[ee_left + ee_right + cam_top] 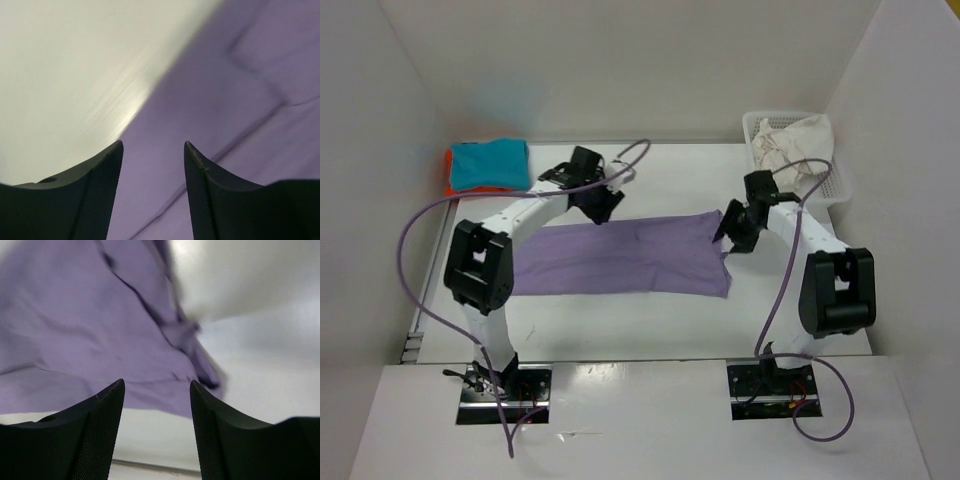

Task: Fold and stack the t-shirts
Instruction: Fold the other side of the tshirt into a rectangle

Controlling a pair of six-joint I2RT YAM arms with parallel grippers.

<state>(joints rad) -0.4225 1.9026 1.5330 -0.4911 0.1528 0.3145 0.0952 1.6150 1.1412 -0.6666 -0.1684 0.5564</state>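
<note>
The purple shirt (620, 260) lies spread flat across the middle of the table (650, 325), its long axis running from the left side toward the right edge. The left gripper (595, 200) hangs over the shirt's far edge, left of centre. Its wrist view shows the jaws apart with nothing between them, cloth under them and bare table just to one side. The right gripper (728, 232) sits at the shirt's right end. Its jaws are likewise apart and empty, with the rumpled end of the cloth just ahead of the tips and bare table below them. Each arm is thus nearest its own end of the shirt, so the next fold probably depends on both pinching the far edge and carrying it across the short axis toward the near edge.

A folded teal shirt (490, 163) rests on an orange shirt (448, 172) at the far left corner, well apart from the purple one. A white basket (840, 188) at the far right corner holds a crumpled off-white shirt (795, 140). Nothing lies between either gripper and the cloth.
</note>
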